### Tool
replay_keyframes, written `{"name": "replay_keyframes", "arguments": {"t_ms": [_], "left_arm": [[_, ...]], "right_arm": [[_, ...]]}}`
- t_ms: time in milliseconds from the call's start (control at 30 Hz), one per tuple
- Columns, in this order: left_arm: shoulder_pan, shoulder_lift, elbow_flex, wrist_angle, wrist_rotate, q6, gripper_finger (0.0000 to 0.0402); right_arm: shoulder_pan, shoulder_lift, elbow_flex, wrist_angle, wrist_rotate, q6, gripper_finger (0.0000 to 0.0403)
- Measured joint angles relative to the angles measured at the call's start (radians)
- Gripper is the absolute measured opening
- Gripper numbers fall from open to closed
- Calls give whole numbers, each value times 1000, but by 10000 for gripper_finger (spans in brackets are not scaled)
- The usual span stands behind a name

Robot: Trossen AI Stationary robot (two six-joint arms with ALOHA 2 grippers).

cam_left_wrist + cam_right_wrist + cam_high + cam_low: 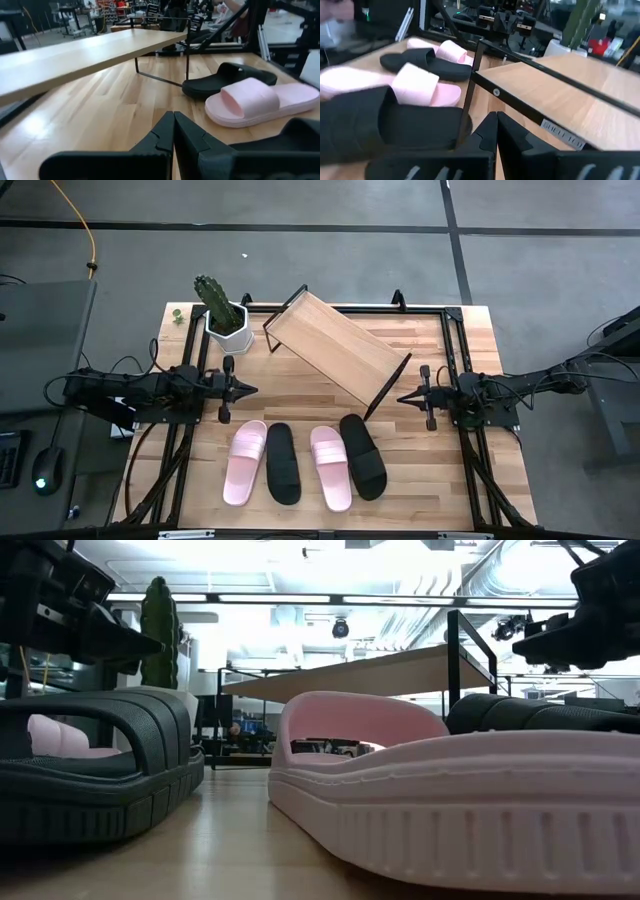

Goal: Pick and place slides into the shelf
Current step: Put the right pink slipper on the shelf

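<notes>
No slide is on the shelf (335,345) yet; the task reads as not begun. The shelf, a slanted light-wood board on a black wire frame, stands diagonally at the far middle of the table (420,480) and carries nothing. All four slides lie in a row on the near half of the table, alternating from left to right: pink slide (244,462), black slide (282,463), second pink slide (331,467), second black slide (363,456). The last one lies just beside the shelf's near foot; the pairs lie side by side, close or touching. Left gripper (248,390) hovers at the left side of the table, fingers pressed together, holding nothing. Right gripper (405,397) hovers at the right side, near the shelf's end, fingers likewise closed and empty. Remaining: all four picks and placements. A potted cactus (222,312) stands at the far left corner. Writing: a small pale label on the shelf's front edge (562,135) shows in the right wrist view, too blurred to read. No brand marks discernible on the slides.
</notes>
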Motion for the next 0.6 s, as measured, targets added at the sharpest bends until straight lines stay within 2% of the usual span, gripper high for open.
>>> {"name": "replay_keyframes", "arguments": {"t_ms": [233,600], "left_arm": [[0,0,0,2,-20,-62,1],[0,0,0,3,-20,-65,1]], "right_arm": [[0,0,0,0,0,237,0],[0,0,0,-8,4,221,0]]}}
